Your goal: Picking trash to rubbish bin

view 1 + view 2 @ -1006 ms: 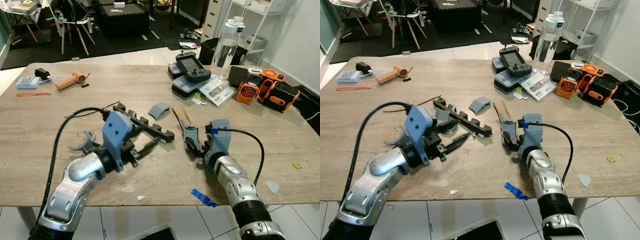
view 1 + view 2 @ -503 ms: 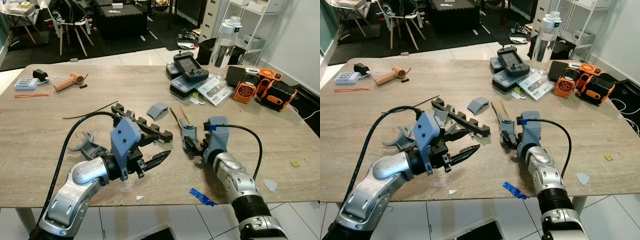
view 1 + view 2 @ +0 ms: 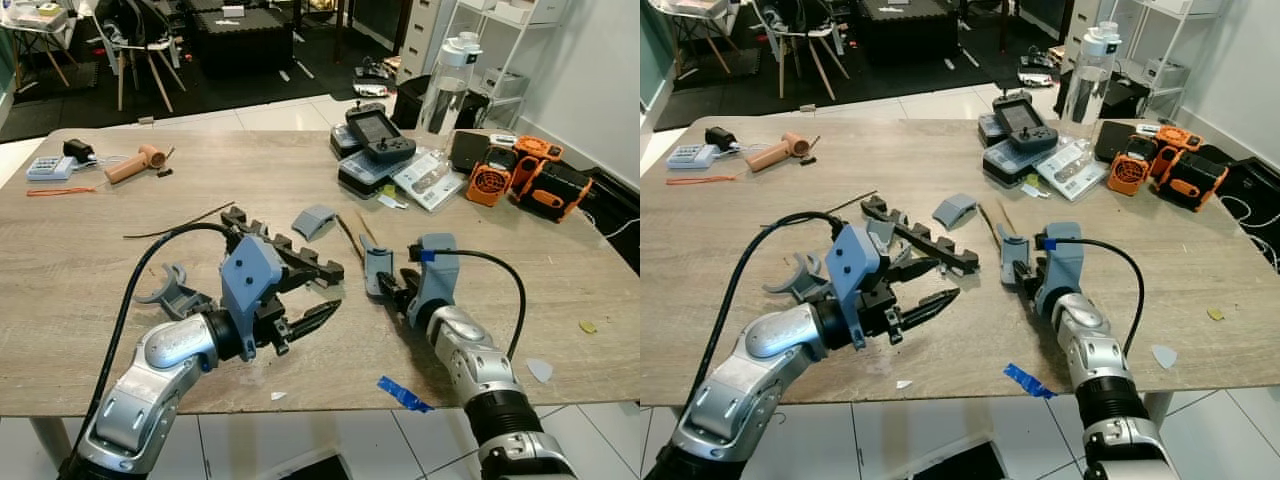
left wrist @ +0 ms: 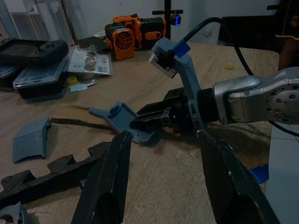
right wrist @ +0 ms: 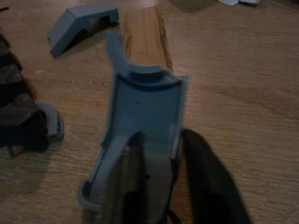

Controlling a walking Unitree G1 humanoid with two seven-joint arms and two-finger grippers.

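Now my right fingers point(image 5: 159, 186) open around the edge of a grey-blue plastic piece point(image 5: 140, 135) low over the desk point(image 3: 80, 250), beside a wood strip point(image 5: 145, 39), my left fingers point(image 4: 163, 182) spread, hovering near a black toothed part point(image 3: 285, 255).

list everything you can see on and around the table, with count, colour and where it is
table: one, light wood grain, across the scene
grey plastic piece: one, blue-grey, table centre, its edge between the right gripper's open fingers
curved grey part: one, blue-grey, table centre
black toothed strip: one, black, centre, beside the left gripper
grey clip: one, grey, near left
blue tape scrap: one, blue, near edge
handheld controller: one, black, far centre on cases
water bottle: one, clear, far right
orange tools: a group, orange and black, far right
tan tube: one, tan, far left
chairs: a few, beyond the table
left gripper: one, black fingers, open
right gripper: one, open around the edge of the grey plastic piece
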